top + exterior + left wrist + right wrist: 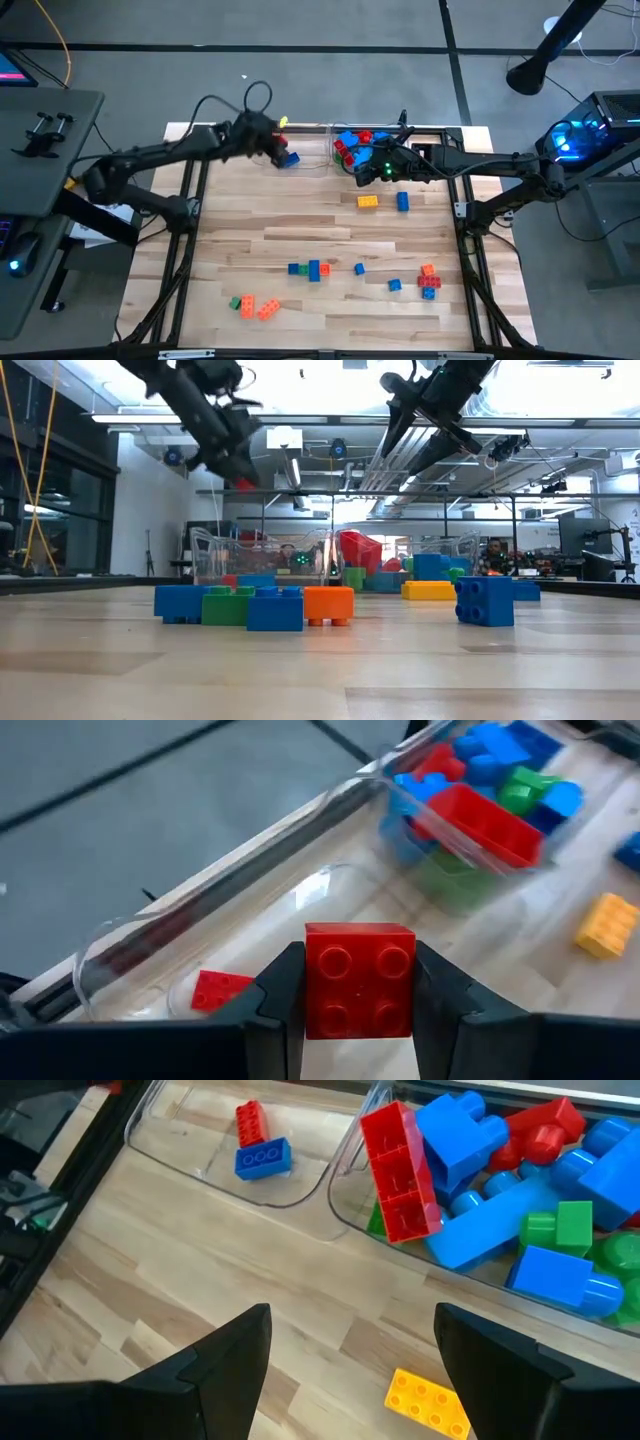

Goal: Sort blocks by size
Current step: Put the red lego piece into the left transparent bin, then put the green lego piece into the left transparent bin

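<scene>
My left gripper (358, 1020) is shut on a small red four-stud brick (358, 978), raised above a clear bin (250, 935) at the table's far edge; it also shows in the high view (277, 142). That bin holds a small red brick (250, 1122) and a small blue brick (262, 1158). My right gripper (350, 1370) is open and empty, raised near a second clear bin (340, 150) filled with larger red, blue and green bricks (500, 1170). A yellow brick (428, 1402) lies on the table below it. My left gripper pinches the red brick by two opposite side walls (312, 982) between its two fingers, studs facing the wrist camera. The brick is lifted clear, above the bin's floor; it shows high above the table in the low view (243, 484).
Loose bricks lie on the table: a yellow (368, 201) and a blue (402, 202) near the bins, a blue-green-blue row (308, 269), small blues (359, 268), an orange-red group (428, 280), and a green with oranges (255, 306) near the front.
</scene>
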`<state>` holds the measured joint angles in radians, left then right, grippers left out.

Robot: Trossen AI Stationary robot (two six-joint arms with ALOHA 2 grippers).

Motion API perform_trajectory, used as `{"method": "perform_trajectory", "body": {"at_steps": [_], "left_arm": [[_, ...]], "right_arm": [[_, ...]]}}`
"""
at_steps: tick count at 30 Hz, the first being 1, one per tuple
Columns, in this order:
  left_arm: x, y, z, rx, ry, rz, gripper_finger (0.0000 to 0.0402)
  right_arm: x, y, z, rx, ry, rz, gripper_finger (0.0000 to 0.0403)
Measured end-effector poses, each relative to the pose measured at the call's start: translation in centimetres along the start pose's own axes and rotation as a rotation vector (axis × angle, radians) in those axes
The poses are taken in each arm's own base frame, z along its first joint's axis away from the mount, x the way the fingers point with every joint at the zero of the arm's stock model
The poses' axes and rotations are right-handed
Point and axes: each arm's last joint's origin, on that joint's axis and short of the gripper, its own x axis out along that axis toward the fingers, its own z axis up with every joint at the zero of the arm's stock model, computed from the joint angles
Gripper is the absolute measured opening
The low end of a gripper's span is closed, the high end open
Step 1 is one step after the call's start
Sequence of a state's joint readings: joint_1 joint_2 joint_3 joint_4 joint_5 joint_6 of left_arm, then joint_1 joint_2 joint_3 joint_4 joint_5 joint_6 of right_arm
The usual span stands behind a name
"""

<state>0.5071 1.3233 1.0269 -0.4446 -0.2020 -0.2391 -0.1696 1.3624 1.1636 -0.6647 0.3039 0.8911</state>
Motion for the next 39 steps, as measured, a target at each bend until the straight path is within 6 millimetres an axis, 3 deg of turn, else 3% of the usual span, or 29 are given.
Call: {"method": "perform_trajectory", "body": {"at_steps": [3,8,12,17,21,26,29,32,36,39], "left_arm": [[1.6,1.3,0.7,-0.035,0.044,-0.013,0.0116],[2.7,2.0,1.8,-0.054,0.082,-0.010,0.0247],[1.9,1.5,2.2,-0.056,0.115,-0.141,0.0324],[-1.6,-1.9,0.7,0.002,0.247,-0.449,0.0344],[-6.3,-5.8,-3.3,0.187,0.366,-0.479,0.0336],[-11.3,-9.1,-11.1,0.411,0.486,-0.442,0.0328],[-13.3,-10.3,-15.9,0.436,0.553,-0.433,0.0327],[-14.7,-11.1,-20.1,0.346,0.646,-0.384,0.0327],[-16.5,-12.8,-23.1,0.176,0.755,-0.338,0.0327],[-18.2,-15.0,-24.2,0.264,0.717,-0.429,0.0327]], "right_arm": [[0.0,0.0,0.0,0.001,0.000,0.000,0.0277],[0.0,0.0,0.0,0.002,0.000,0.000,0.0277],[0.0,0.0,0.0,0.001,0.000,0.000,0.0277],[0.0,0.0,0.0,-0.020,0.002,-0.002,0.0277],[0.0,0.0,0.0,-0.058,0.004,-0.003,0.0277],[0.0,0.0,-0.1,-0.104,0.018,0.010,0.0277],[0.0,0.0,-0.1,-0.124,0.022,0.014,0.0277],[0.0,0.0,-0.1,-0.148,0.032,0.023,0.0277],[0.0,0.0,-0.2,-0.169,0.040,0.031,0.0277],[0.0,0.0,-0.1,-0.186,0.040,0.031,0.0277]]}}
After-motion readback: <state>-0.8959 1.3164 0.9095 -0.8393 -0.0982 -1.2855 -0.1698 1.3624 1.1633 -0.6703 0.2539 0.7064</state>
